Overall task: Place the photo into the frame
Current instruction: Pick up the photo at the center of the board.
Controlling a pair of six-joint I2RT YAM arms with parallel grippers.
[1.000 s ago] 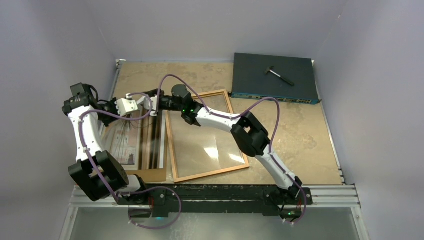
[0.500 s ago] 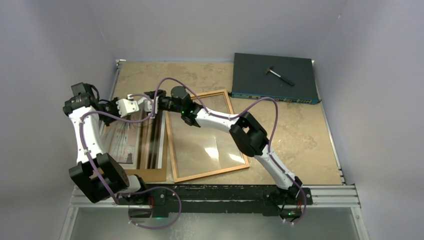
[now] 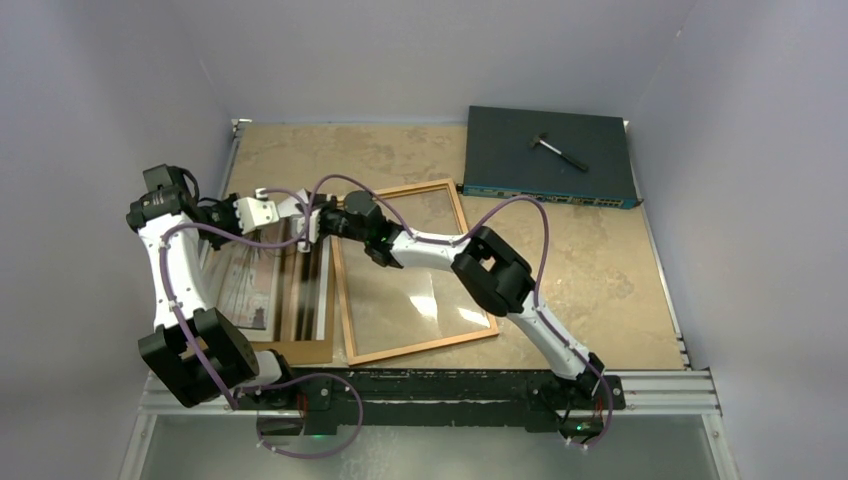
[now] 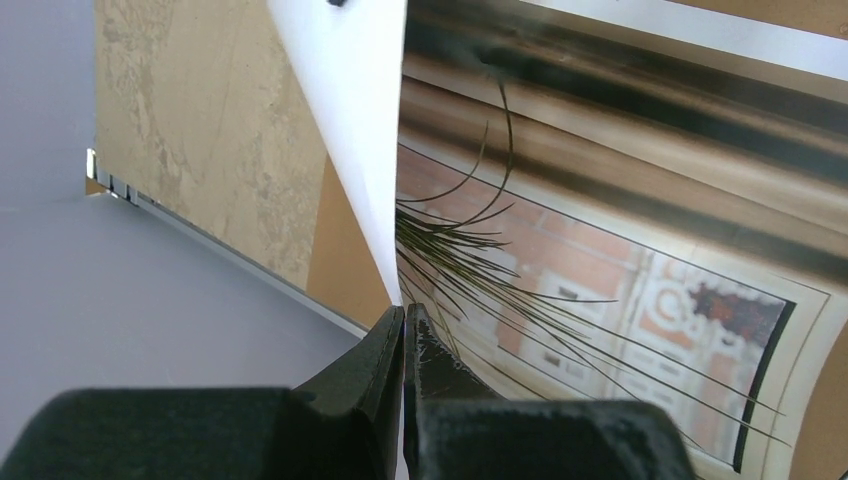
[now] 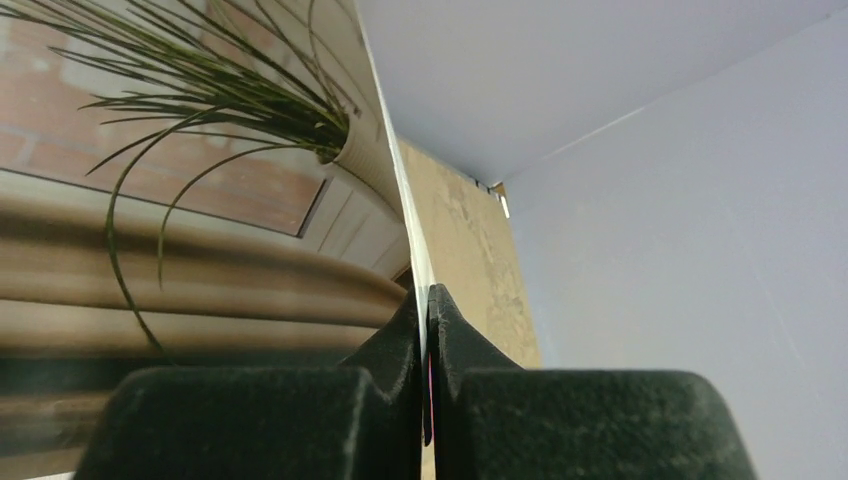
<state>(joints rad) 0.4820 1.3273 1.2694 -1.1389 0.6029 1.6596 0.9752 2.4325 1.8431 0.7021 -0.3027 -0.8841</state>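
In the overhead view the photo [image 3: 250, 290] is lying picture-side up on a brown backing board [image 3: 300, 350] at the left of the table [image 3: 600, 270], just beside the frame [image 3: 420, 345] and not yet inside it; the left gripper [image 3: 283, 207] and the right gripper [image 3: 312, 222] are meeting close together over its far edge, probably so the limp sheet is being carried from two points rather than drooping from one; the frame is lying flat with the right arm reaching across its opening, ready to receive the print. In the left wrist view the black fingers [image 4: 385, 345] are pinching the thin edge of the photo, the white back curling up on one side and the printed plant and brickwork spreading out on the other, which suggests that edge is being raised off the board. In the right wrist view the fingers [image 5: 400, 330] are likewise clamping the sheet's edge, the paper standing almost edge-on between them; holding only the margin is likely sparing the glossy face from marks.
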